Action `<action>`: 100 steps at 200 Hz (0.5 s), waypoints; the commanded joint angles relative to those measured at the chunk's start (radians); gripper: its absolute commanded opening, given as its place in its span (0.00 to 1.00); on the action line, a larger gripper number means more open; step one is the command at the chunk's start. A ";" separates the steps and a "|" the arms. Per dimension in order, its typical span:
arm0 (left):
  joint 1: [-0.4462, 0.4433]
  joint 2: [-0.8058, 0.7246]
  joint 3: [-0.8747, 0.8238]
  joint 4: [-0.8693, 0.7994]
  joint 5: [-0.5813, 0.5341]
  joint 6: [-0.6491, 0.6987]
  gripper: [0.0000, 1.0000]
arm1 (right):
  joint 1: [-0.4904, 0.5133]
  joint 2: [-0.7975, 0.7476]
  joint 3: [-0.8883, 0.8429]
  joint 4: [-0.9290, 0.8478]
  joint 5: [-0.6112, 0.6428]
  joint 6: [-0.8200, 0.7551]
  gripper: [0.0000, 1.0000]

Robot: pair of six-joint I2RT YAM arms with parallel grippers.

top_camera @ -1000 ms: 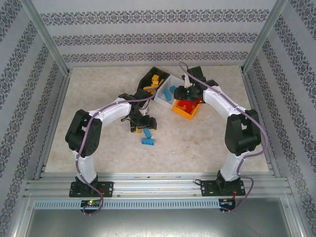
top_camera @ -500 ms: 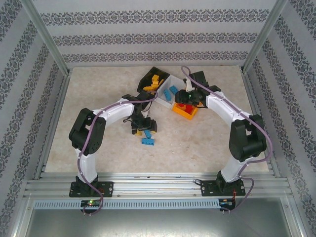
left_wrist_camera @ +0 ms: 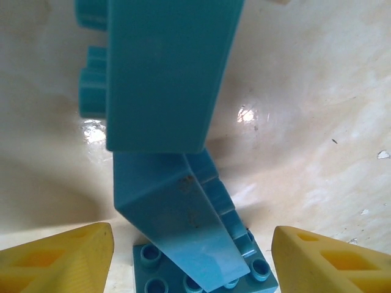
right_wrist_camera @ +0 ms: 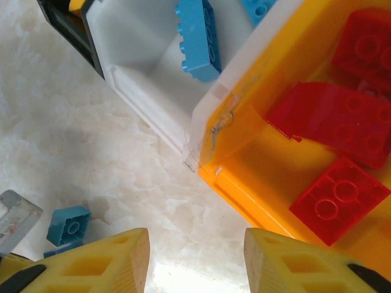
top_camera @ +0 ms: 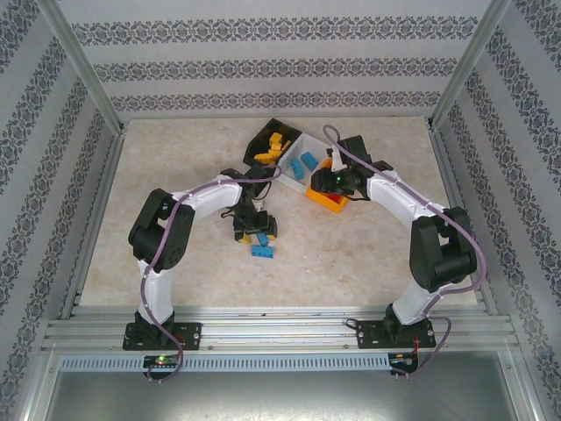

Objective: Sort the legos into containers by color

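On worktop (top_camera: 175, 175), near centre: loose blue legos (top_camera: 261, 249) in a small cluster, left fingers (left_wrist_camera: 61, 259) apart on either side, clear of the bricks. Over worktop by near corner of orange bin (right_wrist_camera: 244, 183): right fingers (right_wrist_camera: 91, 262) apart, nothing between. Inside orange bin: red legos (right_wrist_camera: 339, 195). Inside white bin (right_wrist_camera: 140, 67), joined alongside: sorted blue legos (right_wrist_camera: 198, 39). Inside black bin (top_camera: 261, 132) at far end of row: yellow legos (top_camera: 275, 143).

Glossy smooth plastic on the blue legos (left_wrist_camera: 165, 73) and red legos (right_wrist_camera: 339, 195), translucent plastic for the orange bin (right_wrist_camera: 244, 146), matt yellow fingers (right_wrist_camera: 91, 262), faintly shiny marbled surface (right_wrist_camera: 73, 134).
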 commanded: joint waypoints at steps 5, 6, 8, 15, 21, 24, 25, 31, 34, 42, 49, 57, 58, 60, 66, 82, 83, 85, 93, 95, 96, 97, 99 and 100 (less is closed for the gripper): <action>-0.011 0.013 0.019 -0.038 -0.008 -0.004 0.68 | 0.026 -0.037 -0.061 0.023 -0.026 0.026 0.47; -0.011 0.013 0.019 -0.038 -0.007 -0.004 0.68 | 0.026 -0.037 -0.061 0.023 -0.026 0.026 0.47; -0.011 0.015 0.018 -0.037 -0.007 -0.004 0.68 | 0.027 -0.036 -0.064 0.024 -0.025 0.027 0.47; -0.011 0.015 0.016 -0.036 -0.008 -0.005 0.68 | 0.035 -0.039 -0.081 0.027 -0.026 0.031 0.47; -0.011 0.015 0.015 -0.034 -0.008 -0.006 0.68 | 0.042 -0.039 -0.095 0.032 -0.027 0.036 0.47; -0.011 0.015 0.015 -0.033 -0.008 -0.006 0.68 | 0.046 -0.039 -0.101 0.034 -0.028 0.038 0.47; -0.012 0.015 0.013 -0.032 -0.008 -0.007 0.68 | 0.047 -0.039 -0.103 0.035 -0.028 0.039 0.47; -0.012 0.016 0.012 -0.031 -0.008 -0.008 0.68 | 0.060 -0.038 -0.116 0.037 -0.029 0.041 0.47; -0.012 0.015 0.012 -0.029 -0.007 -0.008 0.67 | 0.066 -0.038 -0.122 0.038 -0.030 0.040 0.47; -0.011 0.015 0.010 -0.029 -0.008 -0.008 0.67 | 0.086 -0.035 -0.136 0.040 -0.027 0.039 0.47; -0.011 0.015 0.010 -0.026 -0.007 -0.007 0.67 | 0.103 -0.032 -0.148 0.040 -0.026 0.038 0.47; -0.011 0.016 0.009 -0.026 -0.008 -0.009 0.67 | 0.124 -0.028 -0.163 0.043 -0.022 0.037 0.47; -0.012 0.015 0.009 -0.027 -0.008 -0.009 0.67 | 0.126 -0.028 -0.164 0.044 -0.021 0.036 0.47; -0.012 0.015 0.008 -0.026 -0.009 -0.009 0.67 | 0.131 -0.025 -0.167 0.045 -0.020 0.035 0.47; -0.011 0.015 0.008 -0.027 -0.009 -0.010 0.66 | 0.146 -0.022 -0.181 0.050 -0.015 0.033 0.47; -0.011 0.013 0.005 -0.025 -0.009 -0.010 0.65 | 0.175 -0.005 -0.215 0.067 -0.013 0.035 0.47; -0.011 0.013 0.005 -0.025 -0.008 -0.011 0.65 | 0.176 -0.004 -0.217 0.068 -0.012 0.036 0.47; -0.011 0.013 0.004 -0.026 -0.009 -0.011 0.64 | 0.178 -0.001 -0.220 0.070 -0.012 0.038 0.47; -0.011 0.013 0.002 -0.024 -0.009 -0.012 0.63 | 0.187 0.009 -0.235 0.080 -0.017 0.046 0.47; -0.011 0.013 0.001 -0.022 -0.008 -0.012 0.63 | 0.189 0.012 -0.239 0.082 -0.019 0.049 0.47; -0.011 0.013 0.001 -0.022 -0.008 -0.012 0.63 | 0.190 0.013 -0.241 0.083 -0.020 0.050 0.47; -0.011 0.013 0.001 -0.022 -0.008 -0.012 0.63 | 0.191 0.014 -0.242 0.085 -0.019 0.052 0.47; -0.012 0.013 0.001 -0.021 -0.008 -0.014 0.63 | 0.192 0.016 -0.244 0.087 -0.021 0.054 0.47; -0.011 0.014 0.001 -0.021 -0.008 -0.014 0.62 | 0.193 0.018 -0.246 0.088 -0.022 0.055 0.47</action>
